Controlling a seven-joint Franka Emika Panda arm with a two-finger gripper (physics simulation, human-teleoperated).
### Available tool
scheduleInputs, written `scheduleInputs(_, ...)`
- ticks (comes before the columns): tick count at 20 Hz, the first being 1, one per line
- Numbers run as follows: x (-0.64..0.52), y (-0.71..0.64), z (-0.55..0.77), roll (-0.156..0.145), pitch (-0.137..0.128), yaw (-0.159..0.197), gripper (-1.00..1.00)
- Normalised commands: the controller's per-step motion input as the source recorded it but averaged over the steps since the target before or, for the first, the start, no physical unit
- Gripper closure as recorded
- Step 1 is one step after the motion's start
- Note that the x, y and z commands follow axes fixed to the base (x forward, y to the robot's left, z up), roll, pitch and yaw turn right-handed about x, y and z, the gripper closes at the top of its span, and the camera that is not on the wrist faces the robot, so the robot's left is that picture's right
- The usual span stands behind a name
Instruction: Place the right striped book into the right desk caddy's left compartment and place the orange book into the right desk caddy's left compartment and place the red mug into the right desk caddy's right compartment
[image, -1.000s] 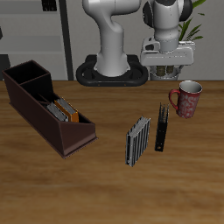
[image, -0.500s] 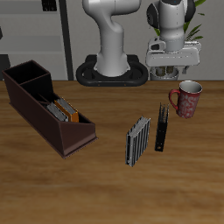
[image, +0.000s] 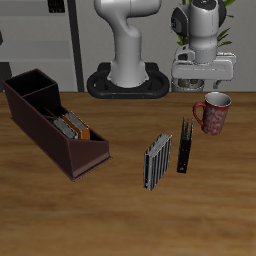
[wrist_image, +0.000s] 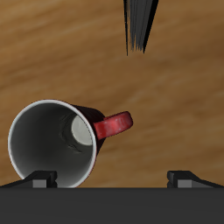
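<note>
Black fingertip pads show as two small blocks set wide apart in the wrist view, so the gripper (image: 204, 84) hangs with its jaws spread and nothing between them, raised above the table at the upper right of the exterior frame. Directly beneath it stands the red mug (image: 213, 112), upright, white inside facing up, its loop handle (wrist_image: 114, 126) sticking out sideways; in the wrist view the mug (wrist_image: 54, 144) lies closer to one fingertip than the other, so the claw is not centred over it. Bare wooden table (image: 90, 215) rings the mug on most sides. Just beside it, toward the frame's centre, a slim black book (image: 185, 146) stands on edge, and close beyond that a striped book (image: 157, 162) also stands upright; these two are the nearest obstacles. A dark wedge of a book shows in the wrist view, apart from the handle. Well apart, at the left of the exterior frame, the desk caddy (image: 40, 128) runs diagonally, its taller end toward the upper left. The squarish left compartment (image: 26, 83) there looks open, while the longer slanted section holds the orange book (image: 69, 128) alongside a further upright book that I cannot make out.
</note>
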Motion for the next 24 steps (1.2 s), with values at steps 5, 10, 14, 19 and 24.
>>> scheduleInputs(5, 0.04, 0.12, -0.15, -0.014, 0.02, -0.01, -1.0)
scheduleInputs(10, 0.01, 0.05, -0.27, -0.071, 0.034, -0.023, -1.0)
scheduleInputs(14, -0.14, 0.14, -0.17, -0.045, -0.048, 0.021, -1.0)
scheduleInputs(19, -0.03, 0.05, -0.18, -0.023, 0.057, -0.026, -1.0)
scheduleInputs(24, -0.11, 0.01, -0.12, 0.02, 0.067, -0.074, -1.0)
